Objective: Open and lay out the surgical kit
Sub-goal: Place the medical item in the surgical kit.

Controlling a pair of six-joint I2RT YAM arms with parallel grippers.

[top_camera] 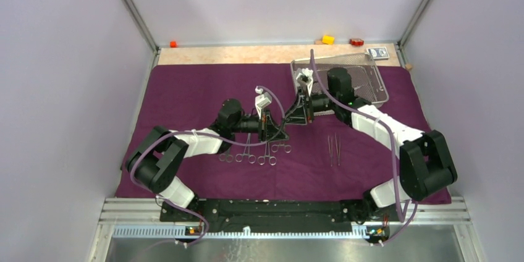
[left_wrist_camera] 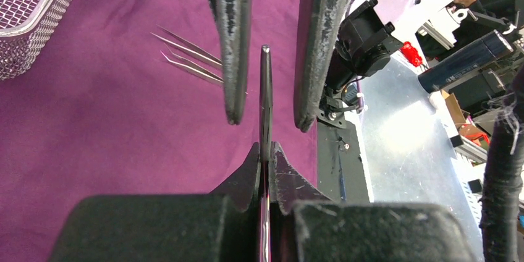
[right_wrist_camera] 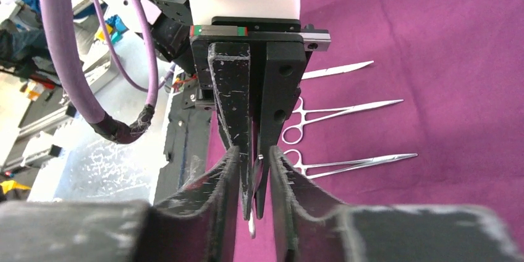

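The dark purple cloth wrap (top_camera: 185, 95) lies spread flat. The wire-mesh steel tray (top_camera: 371, 58) stands on its back right corner. Several ring-handled clamps (top_camera: 253, 154) lie in a row near the middle, and tweezers (top_camera: 334, 147) lie to their right. My left gripper (left_wrist_camera: 266, 151) is shut on a slim steel instrument (left_wrist_camera: 266, 95) seen edge-on. My right gripper (right_wrist_camera: 254, 151) faces it, open. Its fingers (left_wrist_camera: 225, 39) straddle the instrument's tip with a gap on each side. In the right wrist view clamps (right_wrist_camera: 346, 110) rest on the cloth beyond.
A yellow block (top_camera: 327, 39), a red block (top_camera: 356, 42) and a blue-white card packet (top_camera: 378, 53) sit behind the tray, and an orange block (top_camera: 173, 44) is at the back left. Enclosure walls stand on both sides. The arms' base rail (top_camera: 259, 209) runs along the near edge.
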